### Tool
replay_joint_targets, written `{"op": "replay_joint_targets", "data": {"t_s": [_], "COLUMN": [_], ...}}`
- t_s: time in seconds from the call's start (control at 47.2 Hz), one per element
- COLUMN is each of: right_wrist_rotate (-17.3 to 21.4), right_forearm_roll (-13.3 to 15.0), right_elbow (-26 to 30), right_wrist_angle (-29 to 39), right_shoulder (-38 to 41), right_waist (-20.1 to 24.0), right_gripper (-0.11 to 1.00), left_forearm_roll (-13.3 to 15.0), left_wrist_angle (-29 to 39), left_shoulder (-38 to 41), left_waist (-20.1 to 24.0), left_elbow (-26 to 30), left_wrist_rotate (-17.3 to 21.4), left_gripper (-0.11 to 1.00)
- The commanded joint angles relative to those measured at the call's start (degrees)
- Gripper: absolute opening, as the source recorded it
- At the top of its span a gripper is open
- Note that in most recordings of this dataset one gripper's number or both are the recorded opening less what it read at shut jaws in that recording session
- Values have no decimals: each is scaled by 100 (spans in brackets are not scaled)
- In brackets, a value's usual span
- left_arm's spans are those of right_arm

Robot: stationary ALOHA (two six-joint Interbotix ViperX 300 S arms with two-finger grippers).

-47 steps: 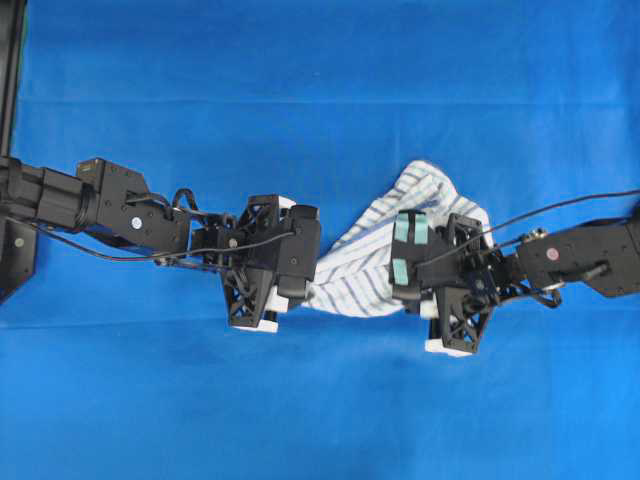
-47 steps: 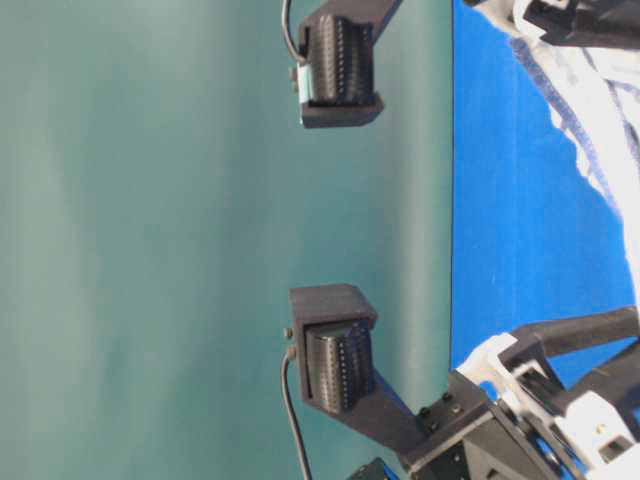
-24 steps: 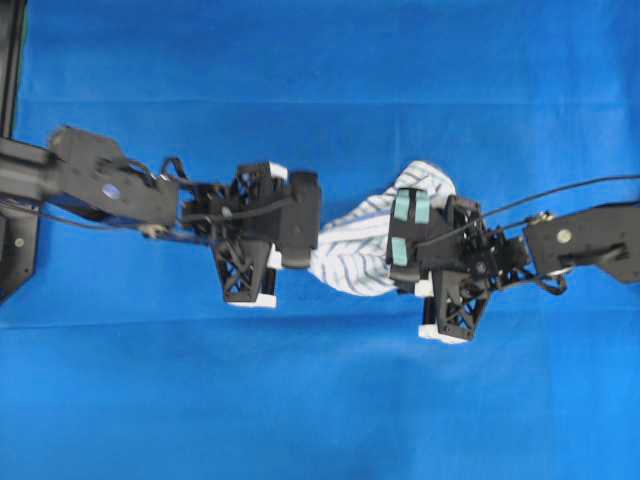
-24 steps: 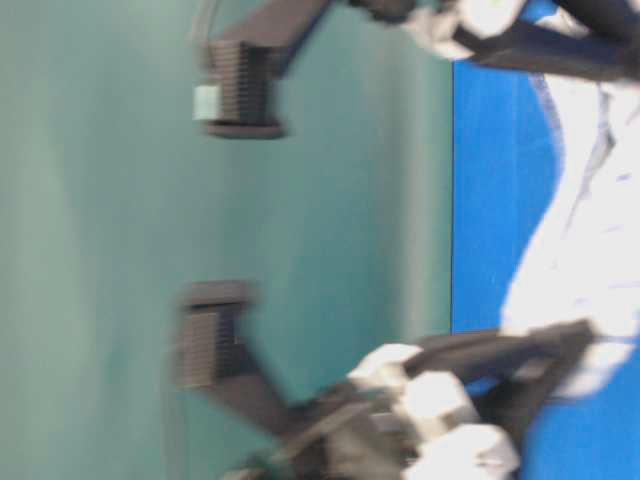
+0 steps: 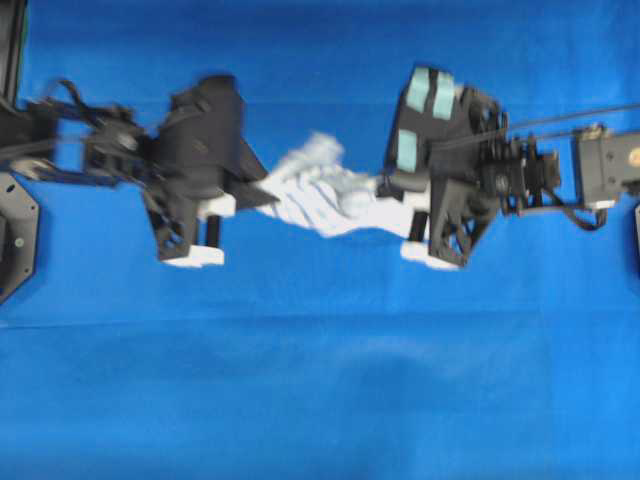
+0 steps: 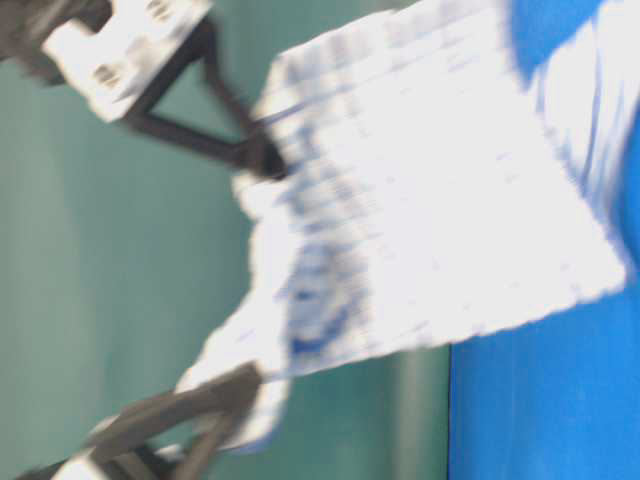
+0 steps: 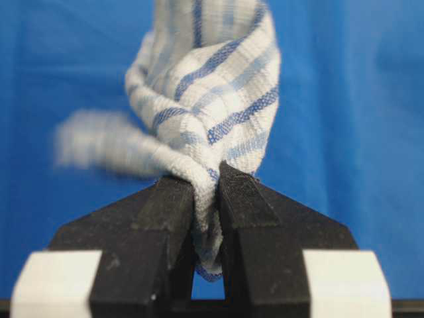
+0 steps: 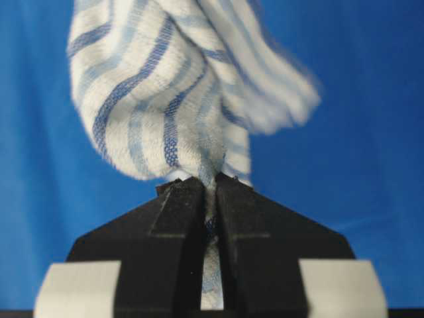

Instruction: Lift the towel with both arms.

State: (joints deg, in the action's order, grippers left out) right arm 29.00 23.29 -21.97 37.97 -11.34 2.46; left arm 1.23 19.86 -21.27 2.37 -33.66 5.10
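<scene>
Fingers [image 7: 242, 218] of left gripper [image 7: 205, 199] pinched tight on towel [image 7: 205, 99]; right gripper [image 8: 207, 189] likewise clamped. Towel bunched between the fingertips, off the blue cloth [image 5: 320, 400]. Risk: thin pinches could slip if arms spread.

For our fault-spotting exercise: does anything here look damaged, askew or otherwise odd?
Nothing looks wrong. The striped towel hangs bunched between the left tool and right tool, each pinching a fold, above the blue cloth. Only motion blur.

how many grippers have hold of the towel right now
2. The left gripper pinches the left end of the towel; the right gripper pinches its right end.
</scene>
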Motion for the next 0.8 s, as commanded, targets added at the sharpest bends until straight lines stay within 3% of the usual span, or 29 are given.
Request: {"op": "replay_joint_targets", "data": {"t_s": [0.0, 0.254, 0.784], "right_wrist_rotate": [-26, -554, -1055], "right_forearm_roll": [229, 299, 299], "right_elbow": [439, 1318, 2628], "right_wrist_angle": [202, 571, 1459], "right_shoulder": [-132, -149, -229], "right_waist": [-26, -18, -18], "right_gripper": [5, 5, 5], "left_forearm_roll": [-18, -26, -26], "left_wrist_angle": [97, 404, 1195], "left_shoulder": [-396, -1020, -1072], "left_waist": [105, 281, 281], "left_elbow": [220, 501, 1837], "left_wrist_rotate": [0, 369, 378], "left_gripper": [4, 4, 4]}}
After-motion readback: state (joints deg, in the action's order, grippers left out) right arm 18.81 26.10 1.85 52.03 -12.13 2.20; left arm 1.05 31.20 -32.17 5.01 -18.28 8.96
